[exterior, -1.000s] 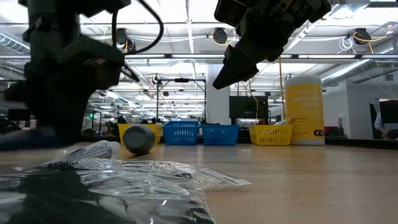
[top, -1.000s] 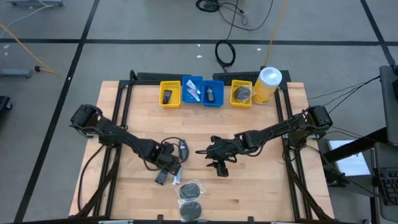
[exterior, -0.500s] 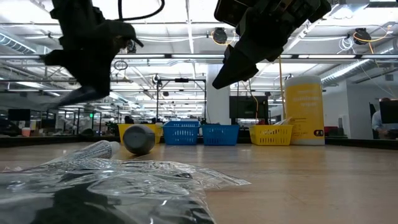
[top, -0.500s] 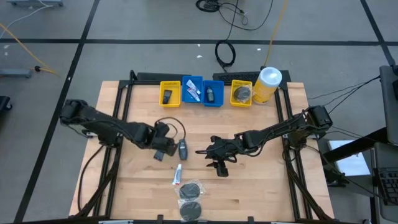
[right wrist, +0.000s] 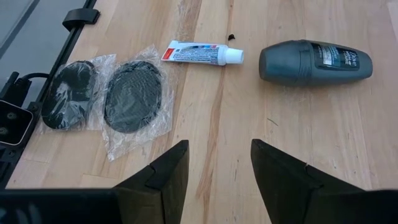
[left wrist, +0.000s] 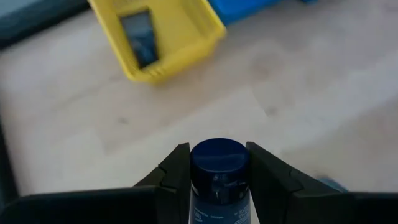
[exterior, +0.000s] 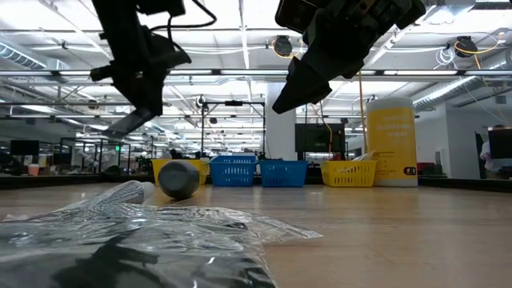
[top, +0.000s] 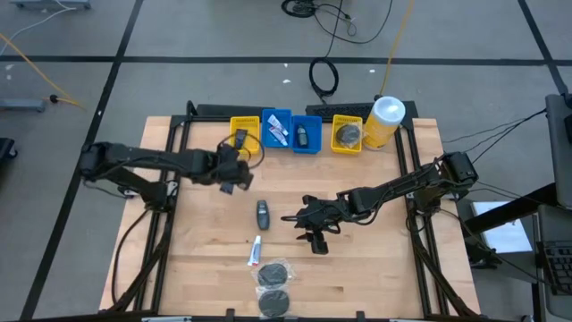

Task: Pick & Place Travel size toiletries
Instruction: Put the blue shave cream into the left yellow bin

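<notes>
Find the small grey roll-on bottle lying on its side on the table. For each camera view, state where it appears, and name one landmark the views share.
High view: grey roll-on bottle lies mid-table, left of the right gripper.
Low view: lying at left, end-on.
Left wrist view: partly in it, lower right, behind the finger.
Right wrist view: upper right.
Shared landmark: the white tube lying near it, in all but the left wrist view.

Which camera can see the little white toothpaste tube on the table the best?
The right wrist view: the white tube lies whole and close there, its cap and printing showing, beside a grey bottle. The high view shows the tube only as a tiny sliver. The low view shows just a pale shape. The left wrist view misses it.
</notes>
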Available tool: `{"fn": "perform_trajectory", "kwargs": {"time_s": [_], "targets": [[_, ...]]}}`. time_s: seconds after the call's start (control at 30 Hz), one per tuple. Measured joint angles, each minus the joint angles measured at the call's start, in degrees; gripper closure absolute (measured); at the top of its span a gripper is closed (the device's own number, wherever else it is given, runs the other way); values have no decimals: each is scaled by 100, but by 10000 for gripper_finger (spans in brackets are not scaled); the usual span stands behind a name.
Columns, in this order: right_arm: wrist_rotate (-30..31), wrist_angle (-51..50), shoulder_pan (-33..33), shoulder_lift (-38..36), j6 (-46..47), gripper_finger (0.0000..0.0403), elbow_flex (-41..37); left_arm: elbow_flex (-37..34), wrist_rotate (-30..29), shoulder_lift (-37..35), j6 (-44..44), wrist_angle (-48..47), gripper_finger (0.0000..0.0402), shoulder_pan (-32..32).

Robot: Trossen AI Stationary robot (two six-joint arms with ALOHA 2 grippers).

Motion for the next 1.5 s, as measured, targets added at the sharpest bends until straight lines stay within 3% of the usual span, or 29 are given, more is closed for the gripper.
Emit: {"fn": "perform_trajectory", "kwargs": {"time_s": [0.27, 0.53, 0.67, 1.1, 1.5], "targets": [[2, 0, -2, 0, 44, 238, 0, 0, -393, 19, 1224, 712, 286, 1233], [13, 0, 0, 0, 44, 238, 0, 0, -175, 19, 2357, 2093, 285, 2185], [316, -1, 2, 0, 44, 238, 0, -2, -151, 19, 2734, 2700, 285, 2543], [448, 0, 0, 0, 46, 238, 0, -2, 272, 456, 3223, 3911, 284, 3184], [448, -1, -3, 0, 150, 238, 0, -7, 605, 1002, 3152, 4031, 284, 3377]]}}
